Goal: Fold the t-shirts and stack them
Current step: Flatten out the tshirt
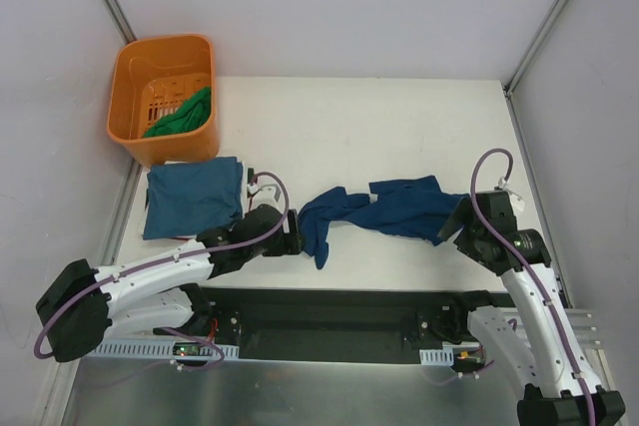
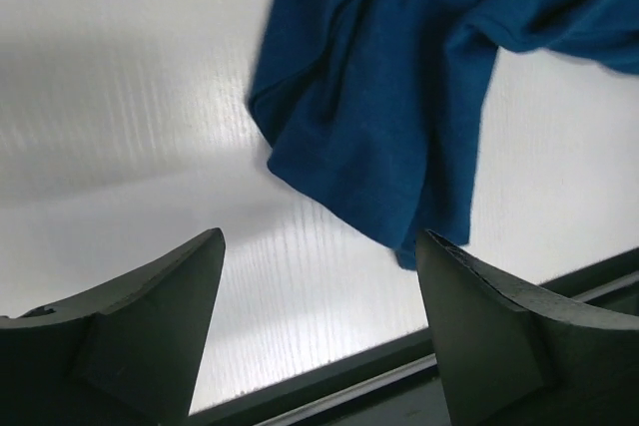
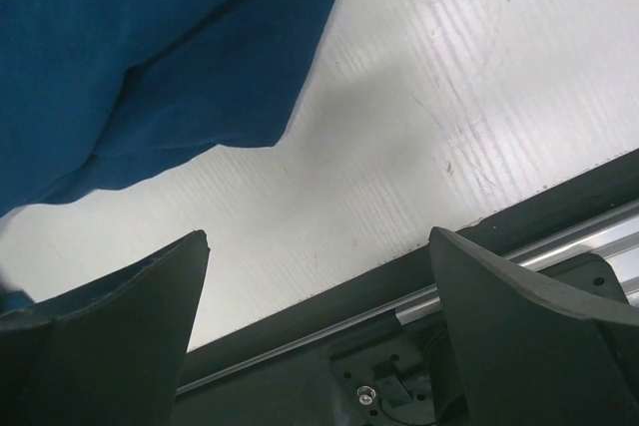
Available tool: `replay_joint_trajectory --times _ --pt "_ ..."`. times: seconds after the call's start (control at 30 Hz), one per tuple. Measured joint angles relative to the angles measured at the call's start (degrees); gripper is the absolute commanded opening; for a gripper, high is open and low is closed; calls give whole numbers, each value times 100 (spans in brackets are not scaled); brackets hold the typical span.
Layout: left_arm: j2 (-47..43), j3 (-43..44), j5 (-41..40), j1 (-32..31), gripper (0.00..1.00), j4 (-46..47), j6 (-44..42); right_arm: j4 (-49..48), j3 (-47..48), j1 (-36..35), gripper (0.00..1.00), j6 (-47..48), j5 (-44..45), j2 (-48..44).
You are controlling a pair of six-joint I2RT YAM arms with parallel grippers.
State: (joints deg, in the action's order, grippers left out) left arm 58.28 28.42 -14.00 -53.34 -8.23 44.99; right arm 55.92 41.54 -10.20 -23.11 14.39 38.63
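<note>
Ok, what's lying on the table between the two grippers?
The crumpled blue t-shirt lies between the left gripper and the right gripper, both open; the top external view shows this.

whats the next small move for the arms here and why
Probably ease the left gripper and right gripper forward onto the ends of the crumpled blue shirt and pinch: both are open, empty, just short of the cloth, which lies bunched, not flat.

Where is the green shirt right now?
In the top view, the green t-shirt lies inside the orange basket at the far-left corner, behind the folded teal shirt.
</note>
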Motion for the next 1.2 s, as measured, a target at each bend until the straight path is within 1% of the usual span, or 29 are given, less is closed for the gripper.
replay_joint_trajectory --times 0.13,0.2,0.3,0.33,0.37,0.4,0.43,0.47,0.5,0.6,0.73,0.83,0.93,1.1,1.2 --pt "223 -470 518 586 75 813 168 -114 -20 26 96 72 -201 157" --pt "378 -654 778 739 72 1209 225 -131 -22 28 96 94 -234 155" --pt "669 -699 1060 765 63 1703 258 -160 -55 61 96 116 -256 155" --pt "778 -699 1139 765 56 1891 264 -166 -74 74 97 118 -260 155" --pt "898 -697 1226 767 52 2046 273 -168 -92 81 97 125 -264 155" --pt "1038 -682 1309 769 44 2168 293 -170 -107 85 97 133 -264 155" --pt "1182 -660 1377 769 20 2258 304 -170 -111 92 97 142 -267 155" --pt "1320 -627 1443 769 7 2326 323 -173 -111 101 97 155 -267 166" --pt "1449 -588 1513 772 0 2389 356 -175 -114 101 96 164 -267 173" --pt "1644 -461 1635 772 0 2428 356 -201 -146 103 97 184 -267 190" --pt "1493 -367 1631 772 0 2267 341 -229 -262 133 96 221 -256 197" --pt "940 -382 1434 772 0 1932 308 -273 -302 144 96 238 -227 258" --pt "116 -450 1180 772 0 1694 219 -411 -302 173 96 251 -221 424" --pt "-1027 -564 796 772 0 1211 136 -654 -107 356 96 328 -229 1104" --pt "-1488 -592 619 772 0 846 68 -734 175 673 96 433 -306 1569"
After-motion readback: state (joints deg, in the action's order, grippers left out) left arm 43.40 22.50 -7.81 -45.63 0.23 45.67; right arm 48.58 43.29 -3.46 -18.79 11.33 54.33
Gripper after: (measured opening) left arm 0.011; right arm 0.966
